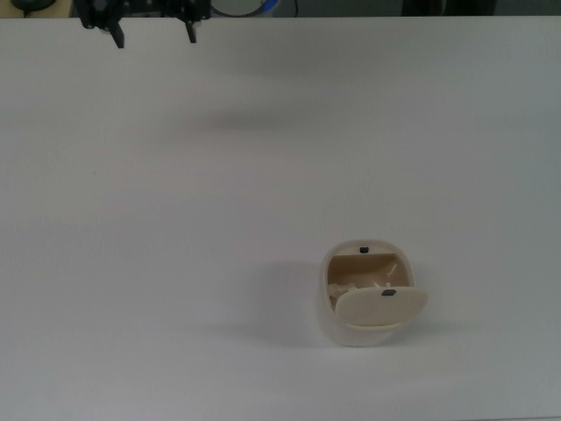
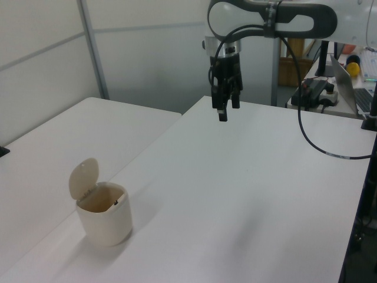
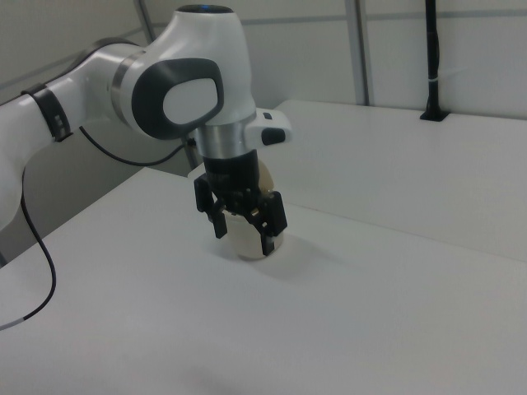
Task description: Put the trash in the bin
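The tool [image 1: 151,33] hangs empty with its fingers spread apart, high above the desk [image 1: 175,219] and well away from the bin [image 1: 368,303]. The bin stands upright, mouth up, its flap lid [image 2: 83,177] tilted open. Only the top view looks into it: the trash [image 1: 361,282], a lumpy paper wad, lies inside. In the left view the wad is hidden by the bin's wall. In the right view the tool [image 3: 241,218] covers most of the bin [image 3: 247,244].
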`<state>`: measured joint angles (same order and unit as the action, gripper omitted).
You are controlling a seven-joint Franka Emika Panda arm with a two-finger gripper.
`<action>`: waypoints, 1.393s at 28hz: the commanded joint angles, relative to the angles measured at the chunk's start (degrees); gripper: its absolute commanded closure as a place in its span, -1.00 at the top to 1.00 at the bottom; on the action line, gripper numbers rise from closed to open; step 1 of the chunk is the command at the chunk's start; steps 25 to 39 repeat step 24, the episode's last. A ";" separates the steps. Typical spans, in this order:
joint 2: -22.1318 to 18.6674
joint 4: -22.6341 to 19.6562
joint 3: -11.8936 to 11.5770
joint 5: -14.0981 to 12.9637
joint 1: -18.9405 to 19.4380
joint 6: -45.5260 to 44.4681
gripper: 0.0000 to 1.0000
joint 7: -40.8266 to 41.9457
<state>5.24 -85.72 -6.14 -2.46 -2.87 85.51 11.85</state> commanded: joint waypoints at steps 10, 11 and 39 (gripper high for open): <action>-0.06 -2.26 -0.01 -0.62 -0.99 0.35 1.00 1.60; 0.03 -2.26 -0.01 -0.53 -1.17 0.35 1.00 1.69; -0.06 -2.17 -0.01 -0.44 -1.61 0.18 1.00 2.13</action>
